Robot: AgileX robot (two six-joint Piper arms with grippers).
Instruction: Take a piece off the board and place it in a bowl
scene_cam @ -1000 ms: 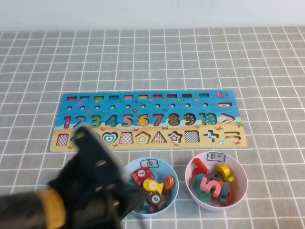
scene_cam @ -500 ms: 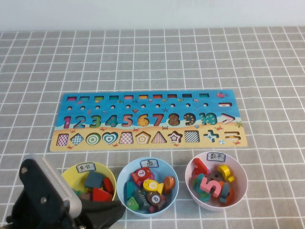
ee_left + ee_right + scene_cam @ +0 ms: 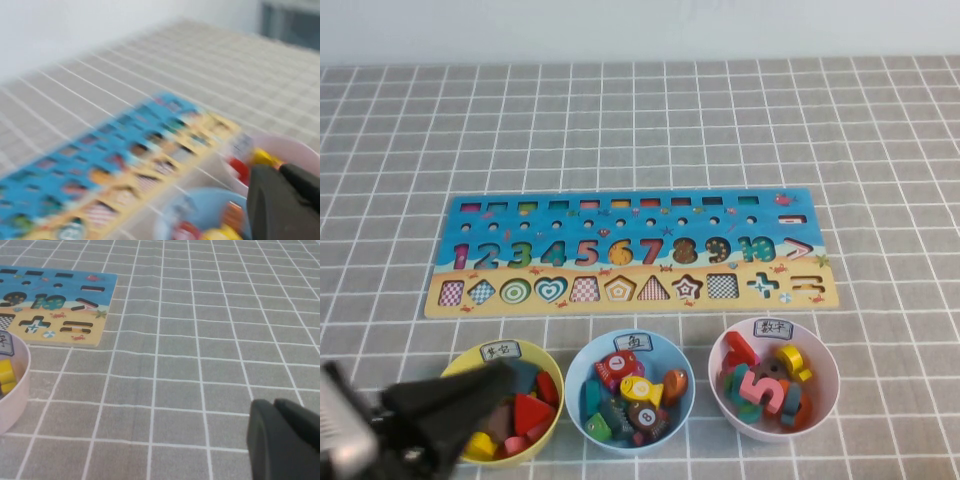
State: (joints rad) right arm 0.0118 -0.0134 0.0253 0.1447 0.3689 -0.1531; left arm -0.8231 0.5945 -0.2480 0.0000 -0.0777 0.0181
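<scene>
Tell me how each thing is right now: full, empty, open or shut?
Board: flat on the table, recesses look empty.
Pink bowl: upright, holds number pieces.
Red piece: lying in it, partly under others.
Blue bowl: upright, full of fish pieces.
Yellow bowl: upright, holds shape pieces.
Left gripper: shut, empty, over that bowl.
Right gripper: shut, empty, above bare table right of the board.

Left gripper (image 3: pixel 440 405): matte black, wedge-shaped body tapering toward the tip; surface smooth, with no markings visible.
Left gripper, outer part (image 3: pixel 340 435): pale grey-white block behind the black wedge, farther from the jaws, with fine ridged texture along its edge.
Left gripper finger (image 3: pixel 280 202): rounded black moulded form, blurred.
Right gripper (image 3: pixel 285 440): two black, smooth, rounded fingers lying side by side, a thin seam between them.
</scene>
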